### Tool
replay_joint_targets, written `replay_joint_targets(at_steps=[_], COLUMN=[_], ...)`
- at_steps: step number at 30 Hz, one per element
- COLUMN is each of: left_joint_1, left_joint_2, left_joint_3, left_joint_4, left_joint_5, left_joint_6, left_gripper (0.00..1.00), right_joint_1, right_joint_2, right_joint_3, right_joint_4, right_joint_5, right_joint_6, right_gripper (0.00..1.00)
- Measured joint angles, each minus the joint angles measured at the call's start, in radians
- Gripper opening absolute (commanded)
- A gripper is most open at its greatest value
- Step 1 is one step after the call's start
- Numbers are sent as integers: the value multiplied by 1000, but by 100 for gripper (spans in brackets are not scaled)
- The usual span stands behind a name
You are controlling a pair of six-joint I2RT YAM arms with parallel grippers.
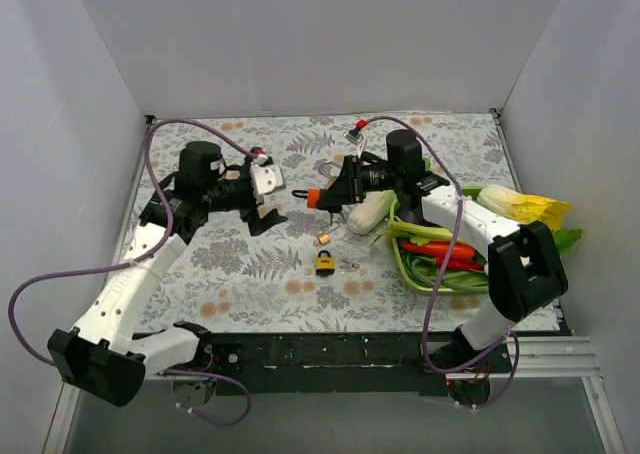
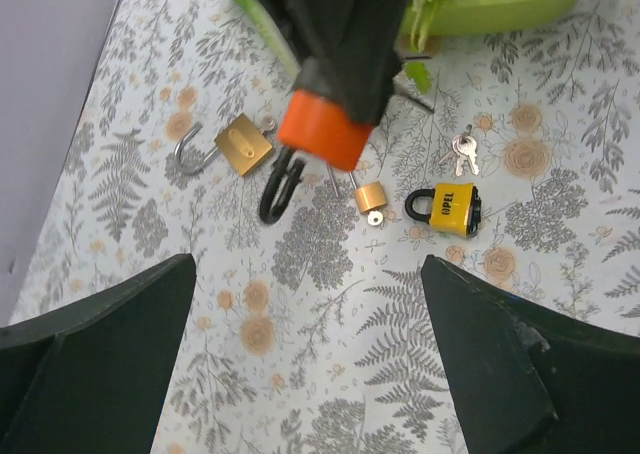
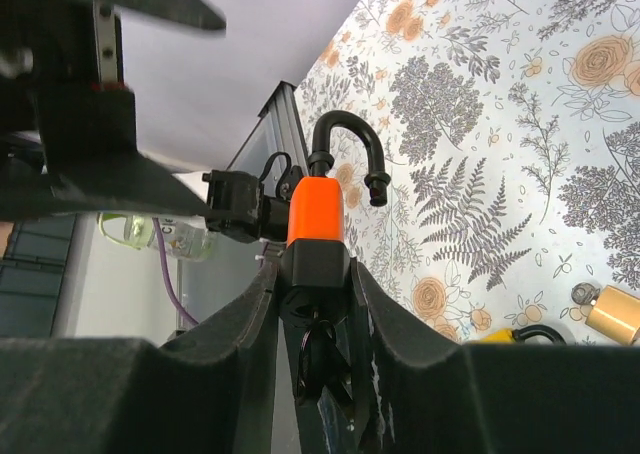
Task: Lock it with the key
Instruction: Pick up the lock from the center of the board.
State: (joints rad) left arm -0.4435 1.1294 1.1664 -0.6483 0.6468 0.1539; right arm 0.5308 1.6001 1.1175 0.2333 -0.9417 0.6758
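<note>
My right gripper (image 1: 330,196) is shut on an orange and black padlock (image 1: 316,197) and holds it above the table, pointing left. In the right wrist view the padlock (image 3: 316,214) sits between my fingers, its black shackle (image 3: 348,144) swung open, and a key on a dark ring (image 3: 322,359) hangs from its underside. My left gripper (image 1: 268,214) is open and empty, just left of the padlock. In the left wrist view the padlock (image 2: 320,129) hangs ahead of my wide-open left gripper (image 2: 305,354).
On the floral cloth lie a yellow padlock (image 2: 447,206), a small brass padlock (image 2: 370,196), a brass padlock with an open silver shackle (image 2: 240,144) and loose keys (image 2: 464,152). A green basket (image 1: 405,264) of vegetables stands at the right.
</note>
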Motion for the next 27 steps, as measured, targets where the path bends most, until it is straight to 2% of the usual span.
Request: replay_joint_targets(at_steps=[4, 6, 11, 20, 27], left_joint_1=[152, 177, 176, 172, 141], left_joint_2=[-3, -6, -37, -48, -50], left_joint_3=[57, 69, 30, 17, -8], left_joint_4=[-39, -47, -32, -21, -25], left_joint_5=[129, 183, 284, 385, 373], left_joint_6=[-137, -185, -278, -292, -218], left_gripper=[89, 81, 63, 48, 41], right_joint_1=[-8, -7, -6, 31, 75], right_joint_2=[-34, -60, -123, -144, -152], right_joint_3=[0, 0, 8, 86, 106], right_joint_4=[-19, -29, -25, -114, -159], right_joint_5=[-37, -58, -110, -162, -182], right_joint_6=[-37, -54, -84, -217, -265], right_gripper=[1, 1, 1, 1, 1])
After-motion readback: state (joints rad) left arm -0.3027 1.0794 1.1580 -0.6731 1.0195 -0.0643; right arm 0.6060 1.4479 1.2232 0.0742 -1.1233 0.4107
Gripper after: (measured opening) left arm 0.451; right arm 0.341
